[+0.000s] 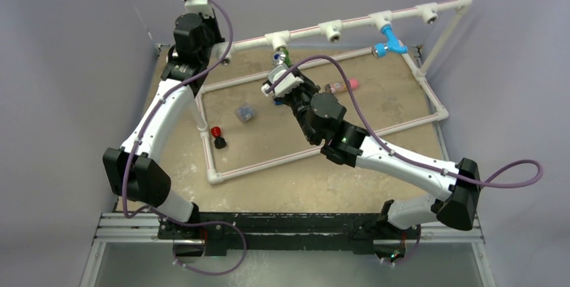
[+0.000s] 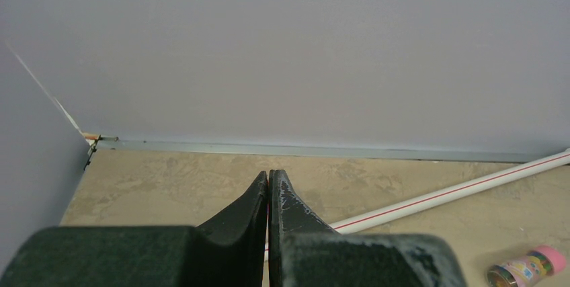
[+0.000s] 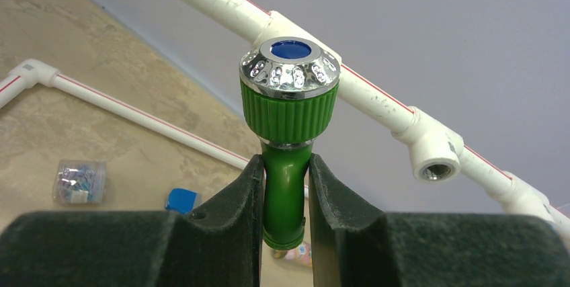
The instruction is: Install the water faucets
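My right gripper [image 3: 286, 162] is shut on the bent neck of the bright green water faucet [image 3: 289, 112]. Its silvery round mouth faces the wrist camera. The faucet hangs just in front of a white T-fitting [image 3: 282, 28] on the raised pipe. From above, the green faucet [image 1: 281, 56] sits below the second fitting [image 1: 277, 36] from the left, not visibly joined to it. The light blue faucet [image 1: 390, 42] hangs from another T-fitting [image 1: 382, 19] further right. My left gripper [image 2: 269, 174] is shut and holds nothing, above the table's back left corner by a pipe [image 2: 457, 193].
An open T-fitting [image 3: 435, 159] is on the raised pipe to the right of the green faucet. On the table lie a pink-capped cylinder [image 1: 343, 86], a small clear box [image 1: 246, 113], and a red piece [image 1: 216, 132] beside a black piece [image 1: 220, 142]. A white pipe frame [image 1: 269, 160] rings them.
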